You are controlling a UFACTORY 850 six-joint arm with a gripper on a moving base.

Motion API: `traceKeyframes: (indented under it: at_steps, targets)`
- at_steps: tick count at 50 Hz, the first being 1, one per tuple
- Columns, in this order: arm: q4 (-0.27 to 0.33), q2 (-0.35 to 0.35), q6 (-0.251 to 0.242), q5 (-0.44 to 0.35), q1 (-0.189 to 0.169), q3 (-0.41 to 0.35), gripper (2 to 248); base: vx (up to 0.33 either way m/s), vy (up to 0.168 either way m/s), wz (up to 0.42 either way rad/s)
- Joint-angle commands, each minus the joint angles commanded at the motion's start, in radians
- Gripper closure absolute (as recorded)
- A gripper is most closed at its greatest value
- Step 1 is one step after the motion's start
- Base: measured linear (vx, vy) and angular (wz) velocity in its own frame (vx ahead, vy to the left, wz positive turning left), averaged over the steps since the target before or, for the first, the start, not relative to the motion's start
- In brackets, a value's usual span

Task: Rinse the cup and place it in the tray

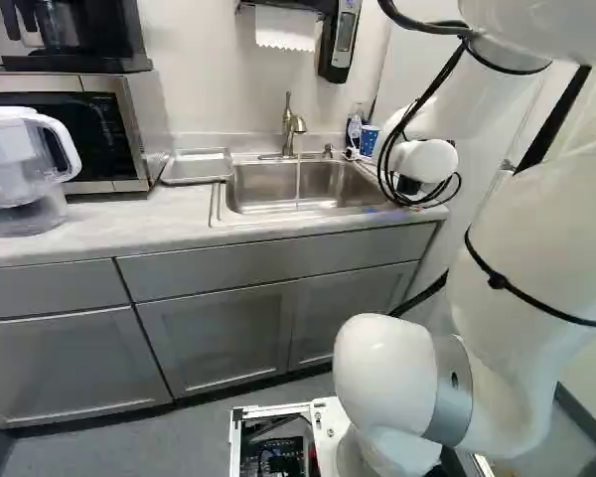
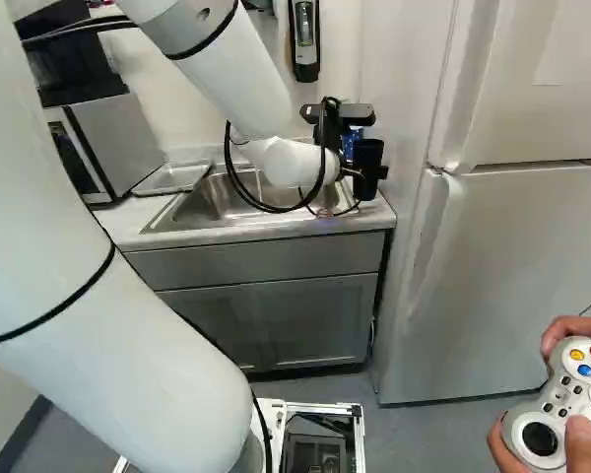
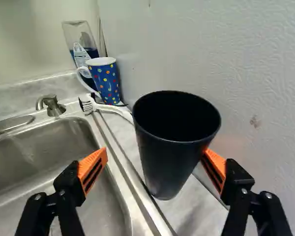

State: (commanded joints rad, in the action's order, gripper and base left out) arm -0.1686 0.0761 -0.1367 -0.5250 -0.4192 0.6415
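Observation:
Over the sink's far right corner, my gripper (image 2: 349, 174) is partly hidden by its own arm. In the wrist view the gripper (image 3: 155, 152) stands open. A black cup (image 3: 169, 162) is upright at the counter strip beside the sink, between the fingers but nearer one; that finger's tip is partly hidden behind it, and the other stands well apart. Contact with the nearer finger cannot be told. The steel sink (image 1: 263, 187) has a faucet (image 1: 294, 124) behind it. A shallow tray (image 1: 197, 166) lies on the counter, left of the sink.
Behind the cup are a blue dotted mug (image 3: 105, 81), a white brush (image 3: 108, 107) and a soap bottle (image 3: 81, 44). A wall panel (image 3: 255, 88) rises close beside the cup. A microwave (image 1: 129, 129) and pitcher (image 1: 25, 169) stand left; a fridge (image 2: 512, 286) stands right.

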Motion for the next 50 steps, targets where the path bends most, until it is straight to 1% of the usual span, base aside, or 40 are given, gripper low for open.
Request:
traceKeyframes:
  at_steps: [6, 18, 19, 23, 24, 29, 30, 34, 35, 50]
  targets:
    - [0.000, -0.009, 0.000, 0.000, -0.010, 0.008, 3, 0.000, 0.000, 0.000]
    - [0.000, -0.010, 0.000, 0.000, -0.011, 0.009, 3, 0.000, 0.000, 0.000]
    - [0.000, -0.010, 0.000, 0.000, -0.011, 0.009, 32, 0.000, 0.000, 0.000]
    - [0.000, -0.010, 0.000, 0.000, -0.011, 0.009, 32, 0.000, 0.000, 0.000]
    - [0.000, -0.010, 0.000, 0.000, -0.011, 0.009, 71, 0.000, 0.000, 0.000]
    - [0.000, -0.010, 0.000, 0.000, -0.011, 0.009, 71, 0.000, 0.000, 0.000]
    - [0.000, -0.010, 0.000, 0.000, -0.011, 0.009, 109, 0.000, 0.000, 0.000]
    - [0.000, -0.010, 0.000, 0.000, -0.011, 0.009, 109, 0.000, 0.000, 0.000]
    - [0.000, -0.010, 0.000, 0.000, -0.011, 0.009, 127, 0.000, 0.000, 0.000]
    - [0.000, -0.005, 0.000, 0.000, -0.011, 0.010, 127, 0.000, 0.000, 0.000]
